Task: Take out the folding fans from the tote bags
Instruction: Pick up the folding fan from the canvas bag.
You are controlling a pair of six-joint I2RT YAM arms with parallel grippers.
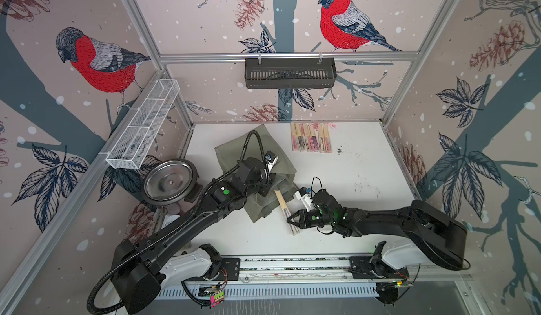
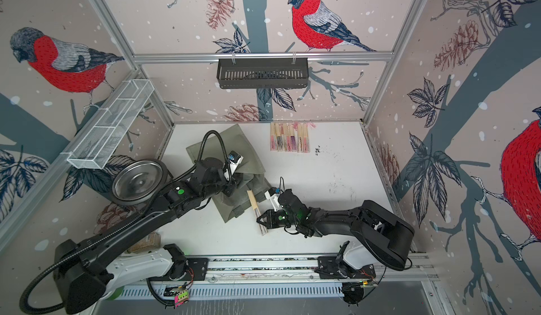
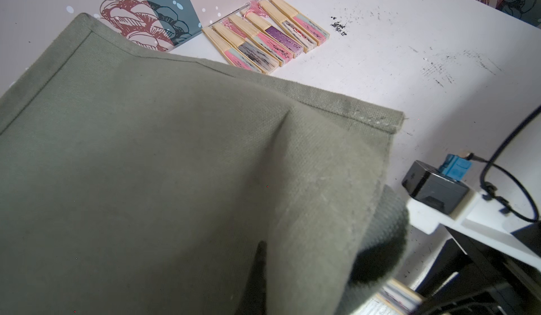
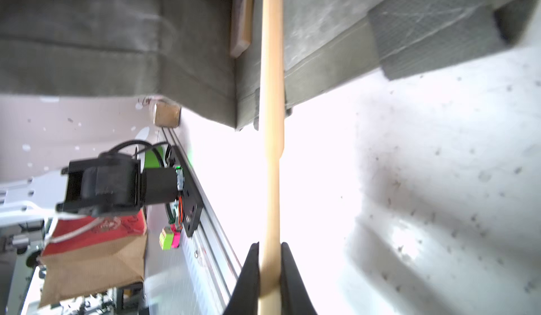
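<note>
At the mouth of the bag, toward the front of the table, a slim closed folding fan (image 1: 283, 206) (image 2: 254, 203) of pale bamboo slats extends out. One end is over the fabric rim and the other is above the bare tabletop. The right gripper (image 1: 290, 222) (image 2: 261, 221) is clamped on this fan close to its outer end. In the right wrist view, the two black fingers (image 4: 248, 269) press against opposite sides of the bamboo. A second fan (image 4: 241, 20) shows inside the mouth, just beside the held one.

The soft olive-green fabric tote bag (image 1: 257, 140) (image 2: 231, 143) lies crumpled on the table, left of centre, with its mouth toward the right arm. The left gripper (image 1: 268, 183) sits on the upper side of the tote bag. Its jaws are closed on a fold of the fabric, which tents up in the left wrist view (image 3: 146, 167).

At the far edge of the table, well apart from the bag's mouth, a row of closed fans (image 1: 311, 137) (image 2: 289, 137) (image 3: 263, 35) lies side by side. The bamboo ends and pink tassels point to the back wall.

The scuffed white tabletop (image 1: 351, 181) carries all of these. A black slotted basket (image 1: 289, 73) hangs on the back rail, and a white wire-mesh tray (image 1: 146, 123) hangs on the left rail.
</note>
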